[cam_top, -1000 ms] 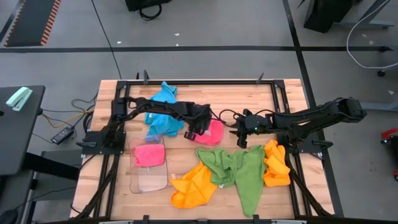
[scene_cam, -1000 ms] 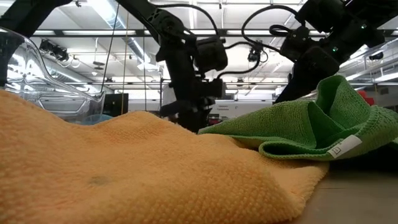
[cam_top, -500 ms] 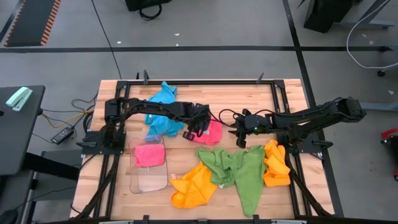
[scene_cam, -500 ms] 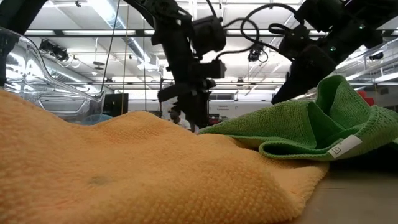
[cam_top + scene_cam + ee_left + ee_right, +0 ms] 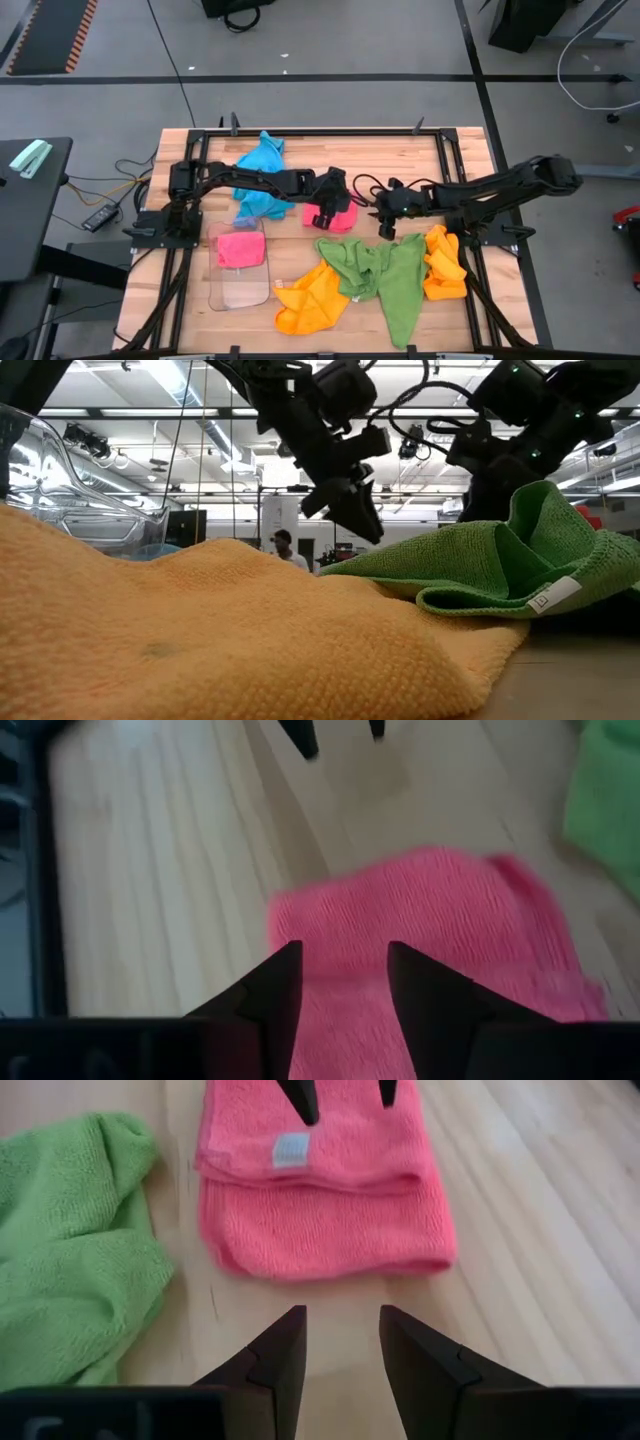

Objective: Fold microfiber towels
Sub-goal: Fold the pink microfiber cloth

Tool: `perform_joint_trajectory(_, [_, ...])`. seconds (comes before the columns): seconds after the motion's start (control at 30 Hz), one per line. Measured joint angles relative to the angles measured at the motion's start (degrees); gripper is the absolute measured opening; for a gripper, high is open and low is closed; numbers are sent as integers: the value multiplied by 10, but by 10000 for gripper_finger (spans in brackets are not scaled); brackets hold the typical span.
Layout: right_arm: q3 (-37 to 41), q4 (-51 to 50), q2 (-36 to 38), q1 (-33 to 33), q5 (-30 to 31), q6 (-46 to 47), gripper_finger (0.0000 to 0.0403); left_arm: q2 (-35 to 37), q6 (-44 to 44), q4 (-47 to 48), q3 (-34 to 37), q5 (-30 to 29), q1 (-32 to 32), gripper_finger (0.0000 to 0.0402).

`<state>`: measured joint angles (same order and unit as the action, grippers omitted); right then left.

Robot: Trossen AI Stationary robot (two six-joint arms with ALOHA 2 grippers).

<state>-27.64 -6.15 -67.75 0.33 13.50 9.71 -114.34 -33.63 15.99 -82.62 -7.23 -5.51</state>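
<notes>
The folded pink microfiber towel (image 5: 325, 1200) lies mid-counter (image 5: 300, 260). The left gripper (image 5: 322, 215) hovers over it, fingers apart and empty; the right gripper (image 5: 383, 228) waits beside, likewise. Probably best to pinch one folded edge squarely.

The setting was an industrial robotics lab: a wooden table (image 5: 300, 140) in a black frame on grey concrete floor (image 5: 330, 40), cables (image 5: 120, 180), and rows of ceiling lights (image 5: 150, 400) in an open hall.
</notes>
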Motion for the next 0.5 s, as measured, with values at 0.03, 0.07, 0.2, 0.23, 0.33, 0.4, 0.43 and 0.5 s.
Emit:
perform_joint_trajectory(0.03, [0, -9, 3, 3, 0, 11, 137, 0, 0, -6, 0, 2, 1, 160])
perform_joint_trajectory(0.07, [0, -18, 5, 6, -1, 21, 137, 0, 0, -9, 0, 8, 3, 160])
perform_joint_trajectory(0.2, [0, -34, 5, 17, -4, 36, 137, 0, -21, -29, 0, 64, 6, 151])
perform_joint_trajectory(0.23, [0, -37, 5, 20, -5, 37, 137, 0, -40, -29, 0, 74, 8, 148])
perform_joint_trajectory(0.33, [0, -62, 8, 27, -5, 53, 137, -4, -70, -51, 0, 72, 12, 139])
perform_joint_trajectory(0.4, [0, -100, 20, 33, -4, 75, 137, -9, -56, -78, -1, 62, 14, 132])
perform_joint_trajectory(0.43, [0, -120, 29, 36, -3, 88, 137, -9, -53, -78, 0, 60, 16, 129])
perform_joint_trajectory(0.5, [0, -150, 51, 39, 8, 109, 137, -17, -56, -99, -1, 59, 19, 121])
